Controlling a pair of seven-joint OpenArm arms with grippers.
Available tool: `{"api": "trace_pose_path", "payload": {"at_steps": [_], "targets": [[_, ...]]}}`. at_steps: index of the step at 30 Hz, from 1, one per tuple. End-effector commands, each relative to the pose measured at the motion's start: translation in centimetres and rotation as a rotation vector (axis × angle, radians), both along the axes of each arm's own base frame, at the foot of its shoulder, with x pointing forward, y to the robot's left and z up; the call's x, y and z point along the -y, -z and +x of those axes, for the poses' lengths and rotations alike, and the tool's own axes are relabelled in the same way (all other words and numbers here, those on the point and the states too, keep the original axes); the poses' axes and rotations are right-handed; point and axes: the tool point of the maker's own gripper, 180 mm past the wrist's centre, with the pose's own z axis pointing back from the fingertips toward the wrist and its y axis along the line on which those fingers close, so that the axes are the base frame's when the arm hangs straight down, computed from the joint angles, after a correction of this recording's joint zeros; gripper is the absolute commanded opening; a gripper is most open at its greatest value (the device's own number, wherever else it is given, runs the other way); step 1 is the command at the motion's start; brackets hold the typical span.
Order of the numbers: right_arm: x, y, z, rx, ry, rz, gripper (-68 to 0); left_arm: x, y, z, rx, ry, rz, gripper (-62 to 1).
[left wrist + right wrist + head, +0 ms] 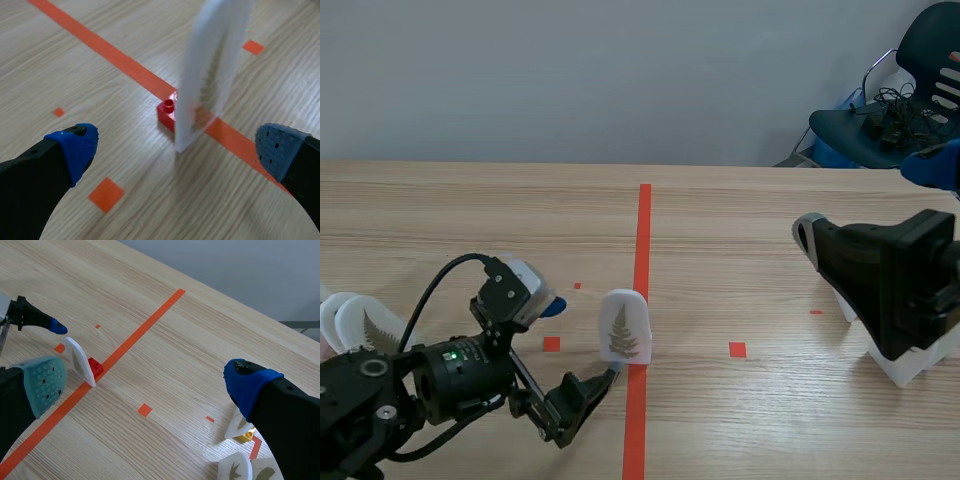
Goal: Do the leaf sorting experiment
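L gripper [582, 340] spread wide, blue pads [75, 145] well apart, pinching nothing. The fern leaf card [623, 338] stands upright right on the long tape line [643, 240], about mid-length of the line. In L wrist view the card sits edge-on, ahead of the gripper and betw its two fingers, not touching either pad. Card is white w/ rounded top, fern print facing the robot. It's stuck in a small red brick base [167, 112], and the base also sits on the tape line. In R wrist view one L finger's blue tip is just beside the card on the L side of the line, small gap.

R gripper [146, 385] also spread, one grey-green pad and one blue pad, holds nothing. It hangs well to the R of the tape line, above the desk [740, 210].

More leaf cards [234, 467] lie in a bunch far R of the tape line, under the R arm. One of them stands on a yellow brick [246, 436]. Leaf types too small to tell.

Another pair of white cards [362, 325] far L of the tape line, behind L arm; one shows a fern-like print.

Dark chair [910, 80] w/ black cables on the seat, beyond the desk, far R of the line.
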Motion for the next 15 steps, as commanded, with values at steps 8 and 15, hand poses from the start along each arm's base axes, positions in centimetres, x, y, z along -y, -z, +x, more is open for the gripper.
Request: {"api": "trace_pose_path", "payload": {"at_steps": [8,15], "targets": [[0.1,-0.3,0.3,0.013,0.005,0.009,-2.3,2.7,-3.1,1.1,0.084,0.011,-0.093,-0.5],[0.1,-0.4,0.3,0.014,0.005,0.009,-2.3,2.7,-3.2,1.0,0.087,0.012,-0.099,-30.6]]}}
